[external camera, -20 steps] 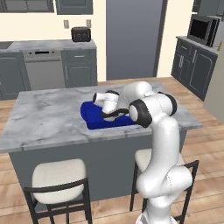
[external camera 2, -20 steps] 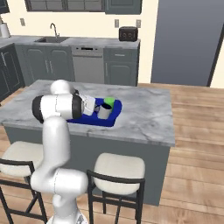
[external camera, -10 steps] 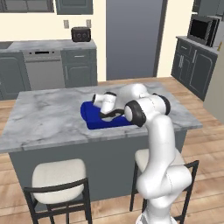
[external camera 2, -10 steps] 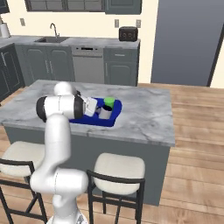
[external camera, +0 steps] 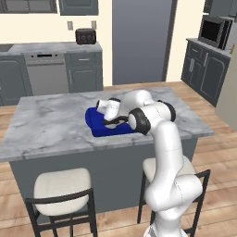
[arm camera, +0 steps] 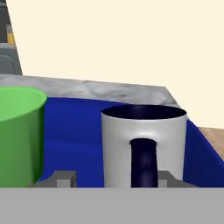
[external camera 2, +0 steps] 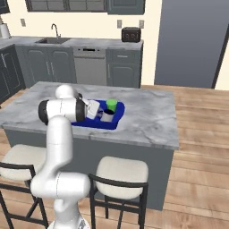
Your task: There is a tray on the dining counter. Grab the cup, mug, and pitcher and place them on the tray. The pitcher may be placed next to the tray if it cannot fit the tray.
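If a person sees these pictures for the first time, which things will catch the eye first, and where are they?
The royal-blue tray stands out near the middle of the white marble dining counter. Inside it stand the bright green cup and the pale mug with its dark inside, side by side. The white arm bends low over the counter, and its pincer sits right at the mug, fingers apart on either side of the handle.

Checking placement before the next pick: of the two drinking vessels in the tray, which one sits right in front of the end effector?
The mug, pale grey with a dark navy inside and handle, stands centred before the end effector; the green cup stands off to one side.
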Motion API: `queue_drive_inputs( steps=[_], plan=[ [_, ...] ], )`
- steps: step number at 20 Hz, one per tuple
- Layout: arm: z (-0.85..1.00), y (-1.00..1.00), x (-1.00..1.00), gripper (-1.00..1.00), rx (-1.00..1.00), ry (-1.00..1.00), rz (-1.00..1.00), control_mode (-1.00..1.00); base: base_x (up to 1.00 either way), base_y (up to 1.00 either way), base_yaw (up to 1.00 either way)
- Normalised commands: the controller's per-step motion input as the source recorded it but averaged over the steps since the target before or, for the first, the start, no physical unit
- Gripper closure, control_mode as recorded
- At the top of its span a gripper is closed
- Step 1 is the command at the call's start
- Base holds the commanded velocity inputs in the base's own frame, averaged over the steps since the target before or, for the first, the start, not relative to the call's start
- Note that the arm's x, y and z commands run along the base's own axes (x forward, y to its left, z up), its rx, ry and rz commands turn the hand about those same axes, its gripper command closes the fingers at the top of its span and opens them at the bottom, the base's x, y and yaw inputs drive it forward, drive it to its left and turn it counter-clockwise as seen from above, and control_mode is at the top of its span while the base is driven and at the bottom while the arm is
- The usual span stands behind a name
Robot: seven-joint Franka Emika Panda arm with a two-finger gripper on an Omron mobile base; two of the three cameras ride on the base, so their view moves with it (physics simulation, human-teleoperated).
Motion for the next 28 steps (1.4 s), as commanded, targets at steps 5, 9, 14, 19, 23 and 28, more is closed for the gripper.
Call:
queue_drive_inputs(
  steps=[5,9,14,19,23,28],
  plan=[
    [0.17,0.05,0.0,-1.0,0.0,-0.02,0.0,-1.0,0.0,0.0,0.0],
    [0.25,0.16,0.0,-1.0,0.0,-0.01,0.0,-1.0,0.0,0.0,0.0],
    [0.13,0.28,0.0,-1.0,0.02,0.0,0.0,-1.0,0.0,0.0,0.0],
    [0.0,0.02,0.01,-1.0,0.02,0.0,0.0,-1.0,0.0,0.0,0.0],
    [-0.06,-0.07,0.29,-1.0,0.0,0.0,-0.01,-1.0,0.0,0.0,0.0],
    [-0.23,-0.2,0.35,-1.0,0.0,0.0,-0.03,-1.0,0.0,0.0,0.0]
  ],
)
